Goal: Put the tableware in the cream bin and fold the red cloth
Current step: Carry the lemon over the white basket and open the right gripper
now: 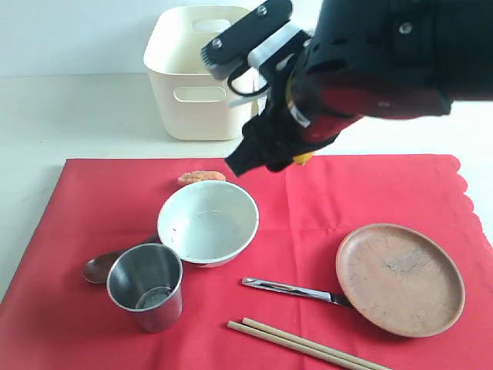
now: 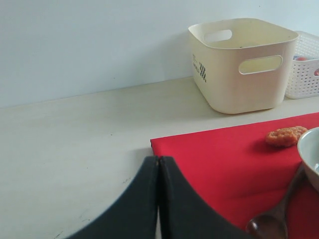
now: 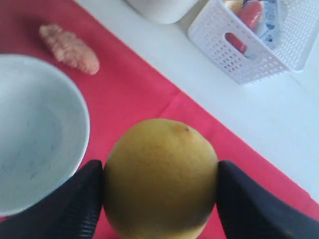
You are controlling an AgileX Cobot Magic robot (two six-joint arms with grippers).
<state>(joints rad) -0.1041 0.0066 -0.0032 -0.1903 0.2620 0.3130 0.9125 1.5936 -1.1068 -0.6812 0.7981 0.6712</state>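
A white lattice basket (image 3: 214,37) held toy food (image 3: 249,14), with a yellow lemon (image 3: 160,179) nearer it than the orange breaded nugget (image 3: 69,48).

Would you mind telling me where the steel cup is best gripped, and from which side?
Probably by the rim, from straight above: the steel cup stands upright, mouth open, so one finger goes inside the wall and one outside. Take the camera-side rim; the bowl and spoon crowd the far side.

The right arm (image 1: 370,62) reaches in high, angled downward, and the right gripper (image 3: 160,199) pinches a lemon (image 3: 159,164). The left gripper (image 2: 158,199) sits high, jaws pressed together.
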